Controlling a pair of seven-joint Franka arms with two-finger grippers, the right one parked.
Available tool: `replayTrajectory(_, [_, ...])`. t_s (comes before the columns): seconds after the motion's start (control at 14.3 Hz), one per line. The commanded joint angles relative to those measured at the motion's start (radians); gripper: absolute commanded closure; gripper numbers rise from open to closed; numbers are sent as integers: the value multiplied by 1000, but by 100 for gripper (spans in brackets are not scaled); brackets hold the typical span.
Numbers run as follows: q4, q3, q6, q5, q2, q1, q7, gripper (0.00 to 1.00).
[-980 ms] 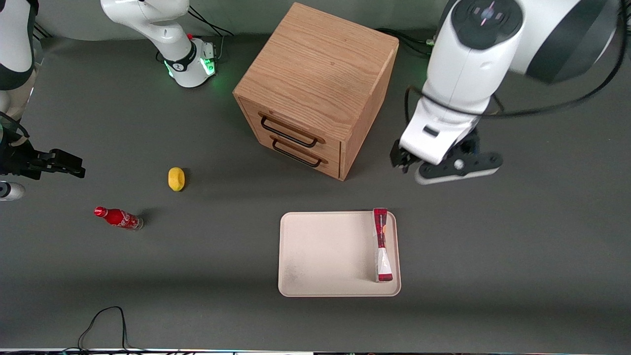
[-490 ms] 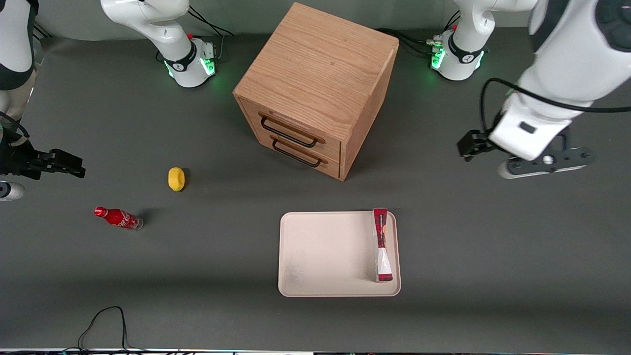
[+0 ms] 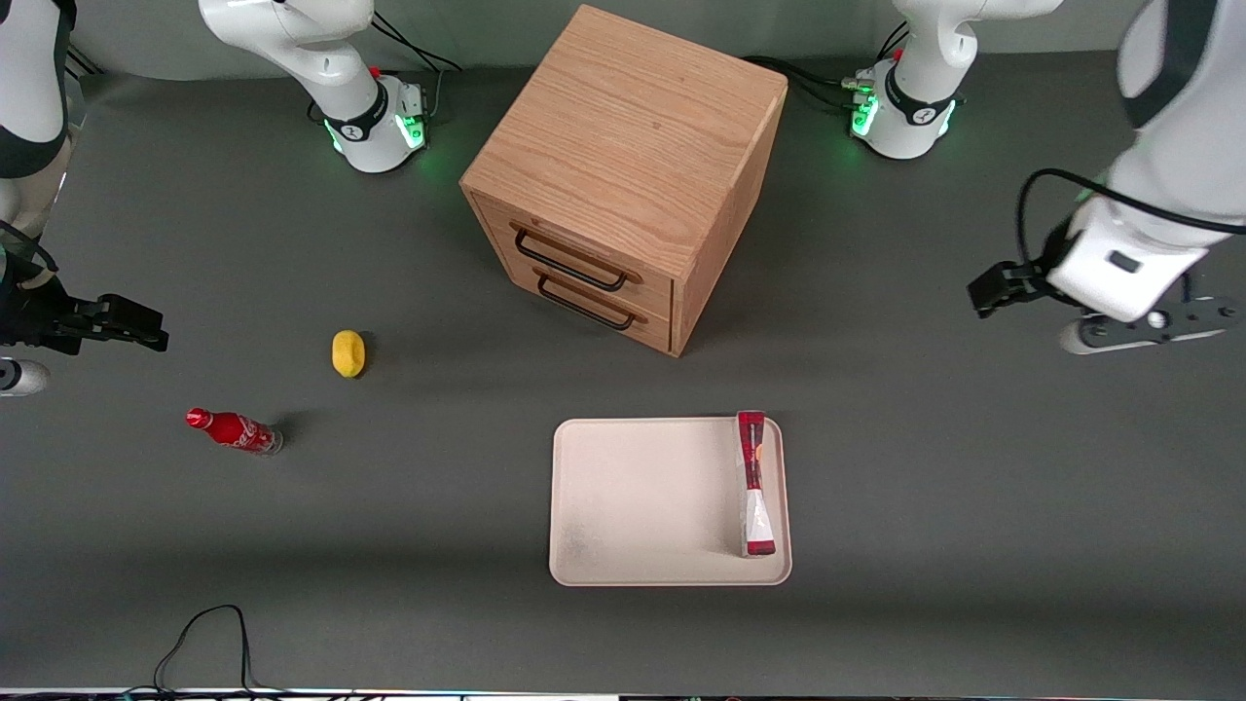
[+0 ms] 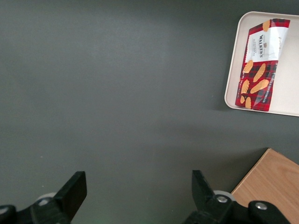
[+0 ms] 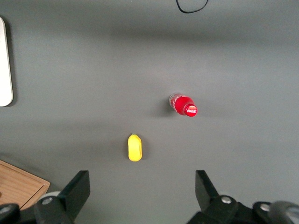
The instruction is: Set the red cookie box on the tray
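The red cookie box (image 3: 754, 484) rests on its long edge on the pale cream tray (image 3: 642, 506), along the tray's rim nearest the working arm's end of the table. The wrist view shows its tartan face (image 4: 259, 65) lying just inside the tray's rim (image 4: 289, 88). My left arm's gripper (image 3: 1139, 331) hangs over bare table well away from the tray, toward the working arm's end and farther from the front camera than the tray. It is open (image 4: 138, 186), its fingers wide apart with only grey table between them.
A wooden two-drawer cabinet (image 3: 623, 175) stands farther from the front camera than the tray, and its corner (image 4: 275, 186) shows beside my gripper. A yellow lemon-like object (image 3: 348, 352) and a small red cola bottle (image 3: 234, 429) lie toward the parked arm's end. A black cable (image 3: 204, 633) loops near the front edge.
My left arm has swung away from the spot above the tray, out toward the working arm's end of the table. The cookie box has stayed put on the tray.
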Motion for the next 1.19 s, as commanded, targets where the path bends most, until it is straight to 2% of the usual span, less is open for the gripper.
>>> replayTrajectory(0.0, [-49, 79, 30, -41, -59, 15, 101, 0])
replayTrajectory(0.14, [-49, 142, 47, -41, -62, -22, 154, 0])
replayTrajectory(0.42, [-46, 152, 72, -23, -64, -21, 179, 0])
replayTrajectory(0.63, [-39, 190, 52, -84, -65, -15, 214, 0])
replayTrajectory(0.77, [-36, 190, 46, -89, -68, -13, 291, 0])
replayTrajectory(1.12, [-32, 177, 58, -72, -61, -22, 270, 0])
